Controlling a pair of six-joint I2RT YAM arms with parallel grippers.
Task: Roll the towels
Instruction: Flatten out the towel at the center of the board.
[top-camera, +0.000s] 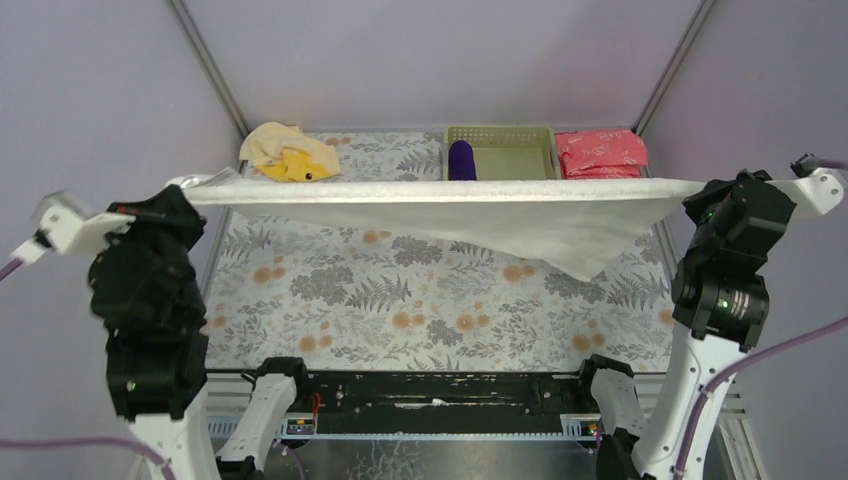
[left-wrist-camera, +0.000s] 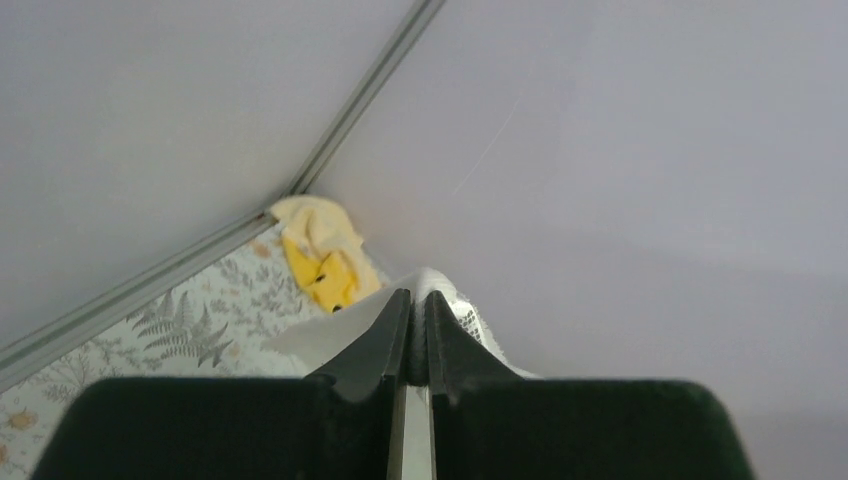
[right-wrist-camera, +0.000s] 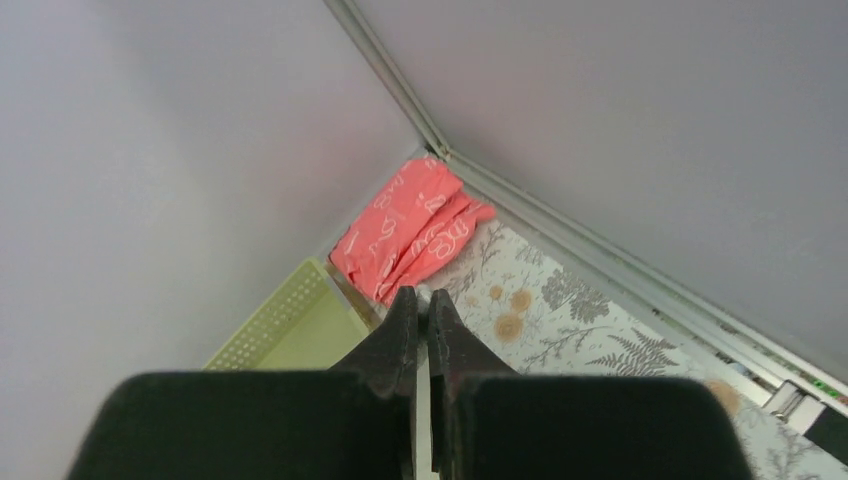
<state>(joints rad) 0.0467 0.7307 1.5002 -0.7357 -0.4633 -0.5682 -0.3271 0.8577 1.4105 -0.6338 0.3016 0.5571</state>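
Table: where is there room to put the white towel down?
The wide middle of the table, between the arm bases and the back row, is bare, under the hanging white towel. A small gap sits between yellow towel and green basket. Crowded: the back edge, purple towel in the basket, pink-red packets.

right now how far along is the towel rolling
Done, it seems: the purple towel sits as a compact roll in the green basket. In hand: the white towel hangs stretched between the shut left gripper and right gripper, unrolled. To do: the yellow towel lies crumpled at the far left.
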